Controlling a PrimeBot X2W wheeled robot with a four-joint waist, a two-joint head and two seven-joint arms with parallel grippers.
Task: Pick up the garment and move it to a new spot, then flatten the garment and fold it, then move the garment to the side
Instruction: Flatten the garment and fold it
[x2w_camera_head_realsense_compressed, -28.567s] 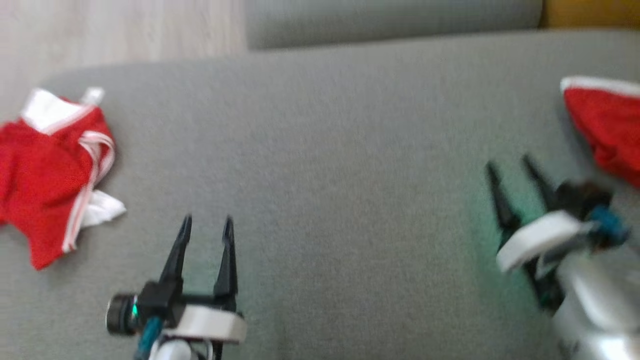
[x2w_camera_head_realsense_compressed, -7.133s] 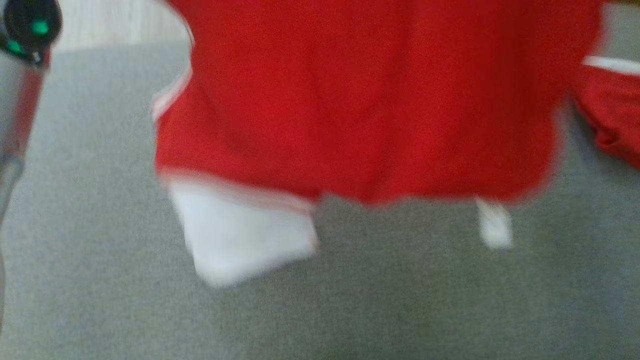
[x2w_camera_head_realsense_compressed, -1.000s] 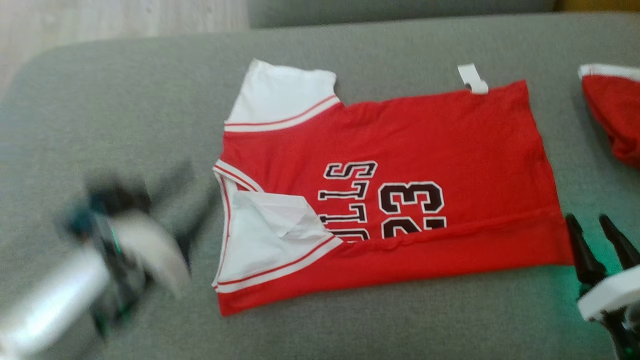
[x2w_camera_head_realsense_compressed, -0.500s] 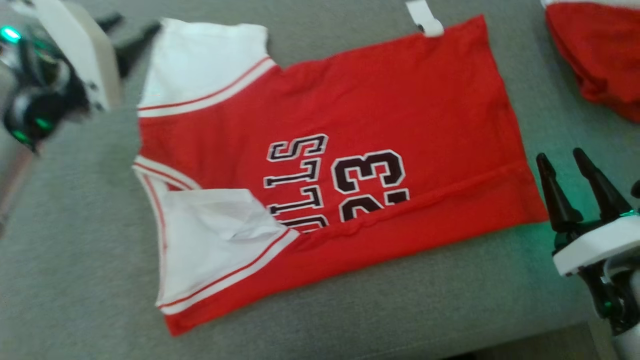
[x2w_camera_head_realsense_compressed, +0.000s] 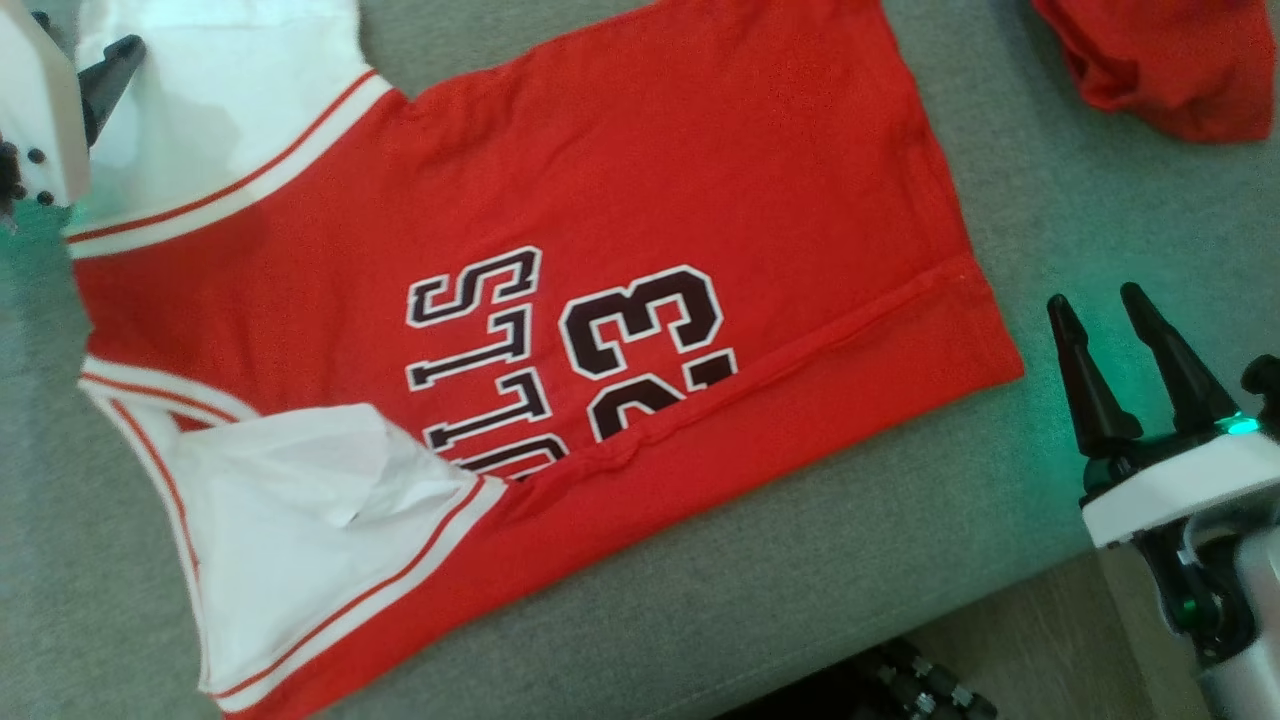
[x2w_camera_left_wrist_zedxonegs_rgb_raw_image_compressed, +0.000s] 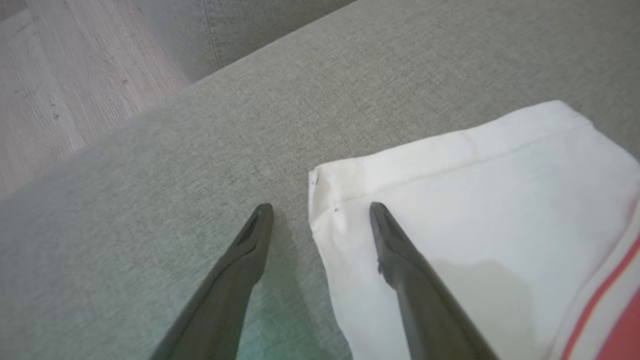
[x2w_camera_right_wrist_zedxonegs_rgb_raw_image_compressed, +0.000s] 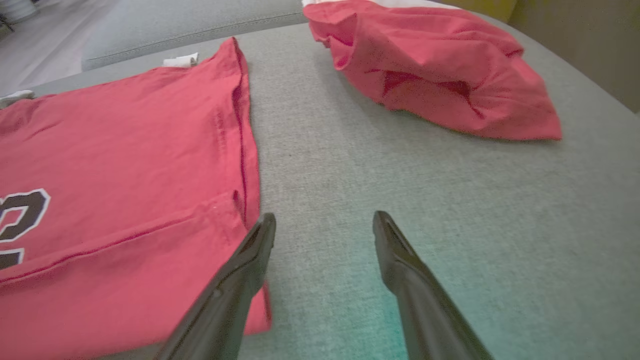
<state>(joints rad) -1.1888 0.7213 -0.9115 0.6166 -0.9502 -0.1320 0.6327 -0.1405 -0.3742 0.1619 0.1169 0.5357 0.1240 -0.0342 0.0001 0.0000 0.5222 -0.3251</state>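
The garment (x2w_camera_head_realsense_compressed: 560, 250), a red jersey with white sleeves and black lettering, lies spread flat on the grey couch cushion (x2w_camera_head_realsense_compressed: 850, 560), its near long edge folded over. My left gripper (x2w_camera_left_wrist_zedxonegs_rgb_raw_image_compressed: 321, 207) is open, straddling the outer corner of the far white sleeve (x2w_camera_left_wrist_zedxonegs_rgb_raw_image_compressed: 475, 200), one finger over the cloth and one over the cushion. One of its dark fingers (x2w_camera_head_realsense_compressed: 108, 68) shows at the head view's top left. My right gripper (x2w_camera_head_realsense_compressed: 1093, 297) stands open just beyond the garment's hem corner (x2w_camera_right_wrist_zedxonegs_rgb_raw_image_compressed: 240, 200), with nothing between its fingers (x2w_camera_right_wrist_zedxonegs_rgb_raw_image_compressed: 250, 260).
A second red garment (x2w_camera_head_realsense_compressed: 1160, 60) lies crumpled at the far right of the cushion, also seen close ahead of the right gripper (x2w_camera_right_wrist_zedxonegs_rgb_raw_image_compressed: 440, 75). The cushion's front edge drops to wooden floor (x2w_camera_head_realsense_compressed: 1040, 640). More floor lies beyond the couch's left end (x2w_camera_left_wrist_zedxonegs_rgb_raw_image_compressed: 60, 75).
The head camera has swung down and to the right, so the picture shifted. My left arm moved from over the bare cushion down to the far white sleeve. The garment lies still.
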